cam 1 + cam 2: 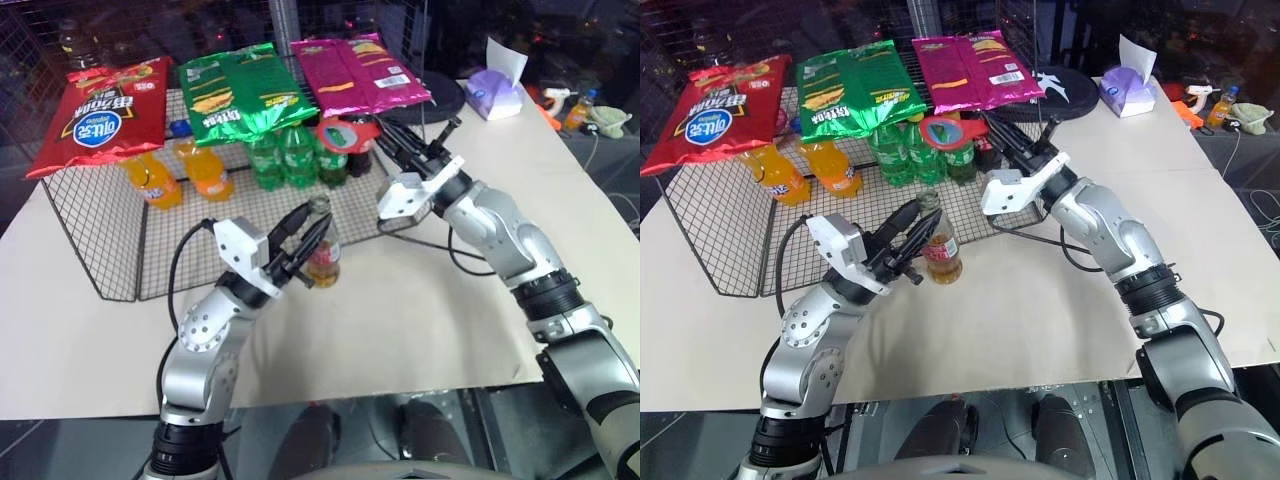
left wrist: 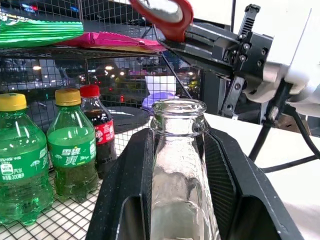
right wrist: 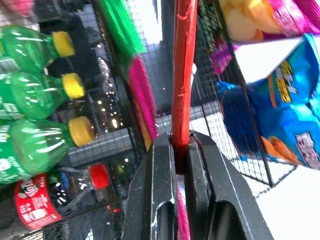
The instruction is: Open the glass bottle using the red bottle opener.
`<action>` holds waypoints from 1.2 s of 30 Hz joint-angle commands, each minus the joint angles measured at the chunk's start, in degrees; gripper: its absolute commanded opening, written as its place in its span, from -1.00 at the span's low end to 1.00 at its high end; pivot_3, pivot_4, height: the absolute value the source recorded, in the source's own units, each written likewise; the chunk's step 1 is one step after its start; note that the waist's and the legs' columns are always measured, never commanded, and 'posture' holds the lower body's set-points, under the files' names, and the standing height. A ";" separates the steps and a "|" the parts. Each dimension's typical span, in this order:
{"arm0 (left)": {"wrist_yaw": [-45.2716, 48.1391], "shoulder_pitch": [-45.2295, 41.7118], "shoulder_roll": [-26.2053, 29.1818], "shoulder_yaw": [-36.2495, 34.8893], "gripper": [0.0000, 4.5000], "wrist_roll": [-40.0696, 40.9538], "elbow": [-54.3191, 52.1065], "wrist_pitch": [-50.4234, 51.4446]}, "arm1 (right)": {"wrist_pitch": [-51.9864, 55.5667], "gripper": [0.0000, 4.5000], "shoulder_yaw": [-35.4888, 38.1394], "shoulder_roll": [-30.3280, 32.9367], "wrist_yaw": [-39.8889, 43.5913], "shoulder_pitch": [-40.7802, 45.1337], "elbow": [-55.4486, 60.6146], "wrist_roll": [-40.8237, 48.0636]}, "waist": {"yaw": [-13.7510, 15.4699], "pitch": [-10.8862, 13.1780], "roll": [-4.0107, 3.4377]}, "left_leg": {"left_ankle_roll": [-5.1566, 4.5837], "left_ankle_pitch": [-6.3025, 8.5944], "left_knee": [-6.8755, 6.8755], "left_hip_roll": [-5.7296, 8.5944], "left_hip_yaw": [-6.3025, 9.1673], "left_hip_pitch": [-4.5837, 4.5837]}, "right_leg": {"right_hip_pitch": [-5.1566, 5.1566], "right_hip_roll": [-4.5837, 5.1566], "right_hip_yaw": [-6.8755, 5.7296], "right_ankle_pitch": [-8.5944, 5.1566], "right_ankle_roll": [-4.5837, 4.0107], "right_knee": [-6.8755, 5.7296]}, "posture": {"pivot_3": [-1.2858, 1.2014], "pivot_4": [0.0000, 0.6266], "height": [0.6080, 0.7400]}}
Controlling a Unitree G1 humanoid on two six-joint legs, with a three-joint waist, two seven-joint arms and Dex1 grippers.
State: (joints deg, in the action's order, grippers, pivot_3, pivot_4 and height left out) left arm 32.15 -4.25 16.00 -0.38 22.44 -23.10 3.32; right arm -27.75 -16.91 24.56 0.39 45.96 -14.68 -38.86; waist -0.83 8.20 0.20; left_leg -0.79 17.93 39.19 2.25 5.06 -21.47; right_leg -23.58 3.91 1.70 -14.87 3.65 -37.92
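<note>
While the left gripper (image 1: pixel 305 245) is clamping the small clear glass bottle (image 1: pixel 323 250) upright beside the wire rack (image 1: pixel 100 240), the right gripper (image 1: pixel 385 140), pinching the flat red bottle opener (image 1: pixel 338 133), is hovering above and beyond the bottle's uncapped mouth.

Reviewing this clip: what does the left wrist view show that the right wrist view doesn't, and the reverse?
Left wrist alone: the clear glass bottle between the left gripper fingers, its mouth uncapped. Right wrist alone: a blue snack bag, and the right gripper shut on the flat red bottle opener, seen edge-on. Both: that opener, the green plastic bottles and a red-capped dark cola bottle.
</note>
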 commanded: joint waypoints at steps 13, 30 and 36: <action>-0.41 1.87 0.12 1.68 0.63 -1.02 0.50 1.36 | 0.60 -1.00 2.24 -0.73 -0.82 0.25 0.37 4.44 | -0.17 0.04 0.00 | 0.00 0.00 0.00 -0.01 0.00 -0.12 | -0.13 -0.02 0.00 0.00 0.00 0.00 | 0.03 -0.52 1.00; 1.00 4.96 2.18 1.15 0.99 -0.55 -2.03 2.31 | 2.08 -1.00 3.05 -1.11 3.79 -3.16 0.39 11.50 | -0.30 0.04 -0.01 | 0.00 0.00 -0.03 -0.04 0.01 -0.20 | -0.19 -0.02 -0.01 0.00 0.00 0.03 | 0.03 -0.52 1.00; 1.26 9.50 4.29 -1.83 0.99 0.64 -3.48 2.22 | 13.94 -1.00 5.49 -2.84 20.66 -13.55 4.98 30.00 | -0.20 0.06 -0.05 | -0.01 0.00 -0.04 -0.08 0.02 -0.23 | -0.19 0.01 -0.02 0.00 0.00 0.06 | 0.03 -0.52 1.00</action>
State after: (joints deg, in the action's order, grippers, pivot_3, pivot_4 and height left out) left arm 33.03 4.96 19.78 -0.79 22.08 -23.93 6.00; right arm -16.54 -12.92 21.72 17.28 32.66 -13.29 -13.48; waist -1.03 8.27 0.16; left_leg -0.80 17.94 39.15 2.13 5.09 -21.69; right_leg -23.75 3.91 1.68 -14.87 3.65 -37.85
